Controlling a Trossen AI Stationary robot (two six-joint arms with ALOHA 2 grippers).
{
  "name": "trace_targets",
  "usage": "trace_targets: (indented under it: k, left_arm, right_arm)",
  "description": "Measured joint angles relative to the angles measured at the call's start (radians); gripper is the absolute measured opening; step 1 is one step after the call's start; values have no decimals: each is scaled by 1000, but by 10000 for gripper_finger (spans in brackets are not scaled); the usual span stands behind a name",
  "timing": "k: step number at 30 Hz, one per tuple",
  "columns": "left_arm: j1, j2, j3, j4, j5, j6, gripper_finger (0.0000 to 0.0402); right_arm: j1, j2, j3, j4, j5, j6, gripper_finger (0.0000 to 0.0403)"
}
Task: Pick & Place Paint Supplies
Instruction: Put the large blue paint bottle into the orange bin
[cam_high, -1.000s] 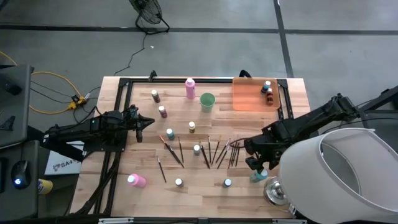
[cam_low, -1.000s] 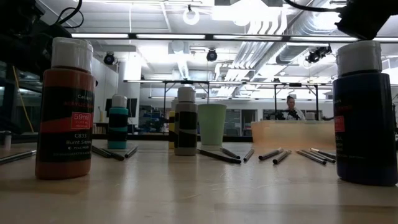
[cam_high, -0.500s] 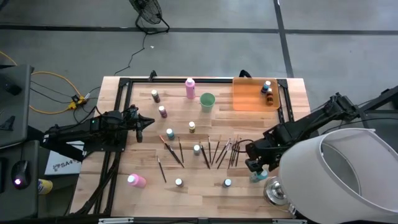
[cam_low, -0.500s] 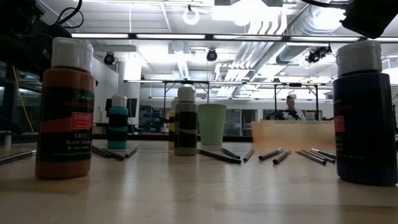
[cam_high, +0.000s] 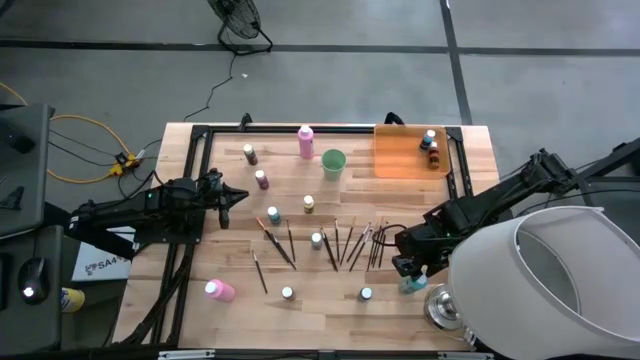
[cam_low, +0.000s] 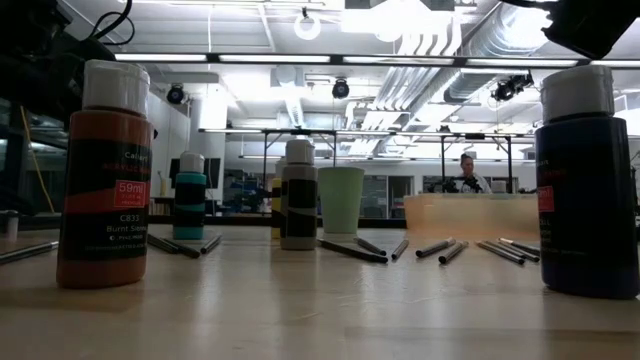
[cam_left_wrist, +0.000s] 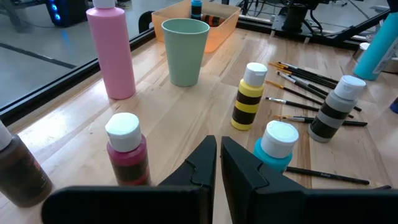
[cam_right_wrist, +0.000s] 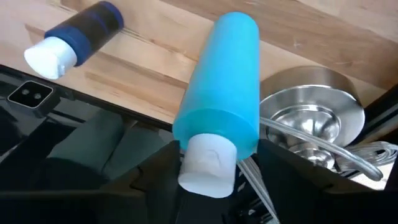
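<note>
A teal bottle (cam_high: 413, 285) with a white cap stands upright on its base near the table's near right corner; it also shows in the right wrist view (cam_right_wrist: 224, 87). My right gripper (cam_high: 409, 265) is open right above it, one finger on each side of its top. My left gripper (cam_high: 238, 197) is shut and empty at the table's left, also seen in the left wrist view (cam_left_wrist: 217, 163). Small paint bottles (cam_high: 316, 240), thin dark brushes (cam_high: 352, 243) and two pink bottles (cam_high: 305, 141) (cam_high: 220, 291) are spread over the table. My right gripper comes from above, pointing down, with a finger (cam_right_wrist: 155, 168) on each side of the teal bottle's shoulder (cam_right_wrist: 214, 127) just below the cap. I cannot tell whether the fingers touch it. The bottle stands upright on the table.
A metal bowl (cam_high: 441, 306) and a large white shade (cam_high: 545, 285) lie close by the teal bottle. A small dark blue bottle (cam_high: 366, 294) stands to its left. The orange tray (cam_high: 400, 160) with two bottles and the green cup (cam_high: 333, 162) are at the far side.
My right gripper has gone a little toward the table's near edge and down over the teal bottle, which has stayed standing in place.
</note>
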Motion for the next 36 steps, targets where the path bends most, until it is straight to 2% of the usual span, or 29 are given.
trace_targets:
  k: [6, 10, 16, 23, 30, 36]
  left_arm:
    - [0, 0, 0, 0, 0, 0, 22]
    - [0, 0, 0, 0, 0, 0, 22]
    - [0, 0, 0, 0, 0, 0, 22]
    - [0, 0, 0, 0, 0, 0, 22]
    - [0, 0, 0, 0, 0, 0, 22]
    - [0, 0, 0, 0, 0, 0, 22]
  right_arm:
    - [0, 0, 2, 0, -10, -5, 137]
    - [1, 0, 2, 1, -10, -8, 121]
    - [0, 0, 2, 2, -5, -17, 130]
    - [0, 0, 2, 10, -3, -26, 120]
    - [0, 0, 1, 19, 11, -31, 163]
    - [0, 0, 1, 38, 27, -39, 172]
